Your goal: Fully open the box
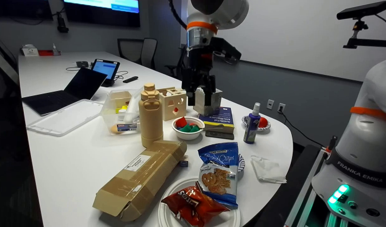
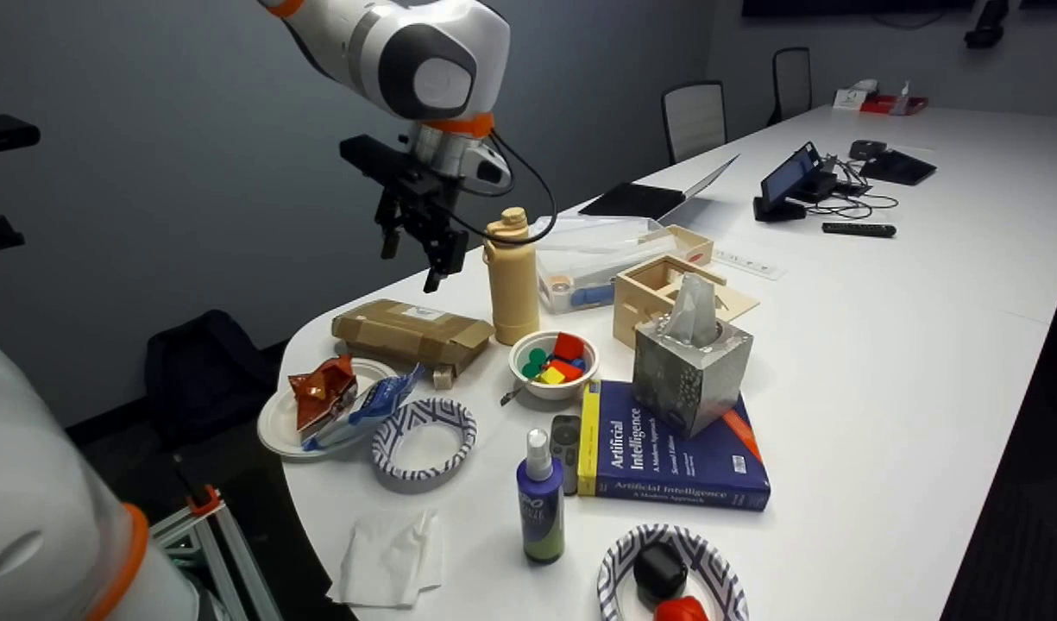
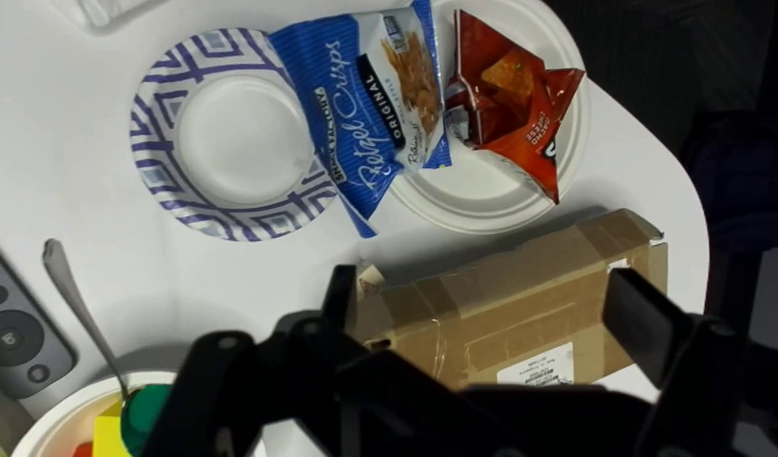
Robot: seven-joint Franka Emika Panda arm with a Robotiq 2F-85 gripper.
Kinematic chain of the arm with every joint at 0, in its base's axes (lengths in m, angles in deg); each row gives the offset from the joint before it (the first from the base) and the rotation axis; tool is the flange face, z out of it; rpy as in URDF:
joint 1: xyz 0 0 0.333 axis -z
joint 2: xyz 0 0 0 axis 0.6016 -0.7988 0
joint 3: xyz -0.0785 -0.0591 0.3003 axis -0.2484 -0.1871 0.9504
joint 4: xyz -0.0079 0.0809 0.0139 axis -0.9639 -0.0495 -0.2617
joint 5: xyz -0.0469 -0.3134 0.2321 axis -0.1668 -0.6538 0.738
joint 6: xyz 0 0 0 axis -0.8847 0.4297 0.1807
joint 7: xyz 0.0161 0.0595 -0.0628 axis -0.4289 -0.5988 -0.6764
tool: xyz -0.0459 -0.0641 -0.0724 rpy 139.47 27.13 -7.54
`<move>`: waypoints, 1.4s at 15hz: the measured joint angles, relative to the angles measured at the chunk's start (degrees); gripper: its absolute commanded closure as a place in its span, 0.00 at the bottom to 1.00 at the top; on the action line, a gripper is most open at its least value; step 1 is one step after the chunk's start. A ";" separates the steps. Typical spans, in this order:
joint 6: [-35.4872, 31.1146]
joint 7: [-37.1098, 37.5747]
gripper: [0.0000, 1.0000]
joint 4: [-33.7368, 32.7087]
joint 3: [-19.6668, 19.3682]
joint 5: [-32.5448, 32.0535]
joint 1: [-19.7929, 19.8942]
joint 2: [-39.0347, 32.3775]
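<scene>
The box (image 1: pixel 147 178) is long, brown and taped, with a white label on its lid. It lies on the white table in both exterior views (image 2: pixel 407 335). Its lid lies down over it and the inside is hidden. A flap juts out at one end (image 1: pixel 110 201). My gripper (image 1: pixel 199 99) is open and empty, in the air above the table and apart from the box; it also shows in an exterior view (image 2: pixel 412 263). In the wrist view the gripper's fingers (image 3: pixel 484 289) are wide apart, with the box (image 3: pixel 528 298) below and partly hidden by them.
A tan bottle (image 1: pixel 151 121) stands close to the box's far end. A bowl of blocks (image 2: pixel 554 386), a small block (image 3: pixel 369 279), a plate (image 3: pixel 477 219) with a red chip bag (image 3: pixel 516 108), and a blue pretzel bag (image 3: pixel 363 101) lie near it. A tissue box (image 2: pixel 692 371) sits on a book.
</scene>
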 measured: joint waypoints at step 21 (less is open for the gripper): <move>-36.48 2.56 0.00 13.69 9.38 30.43 -7.67 -11.34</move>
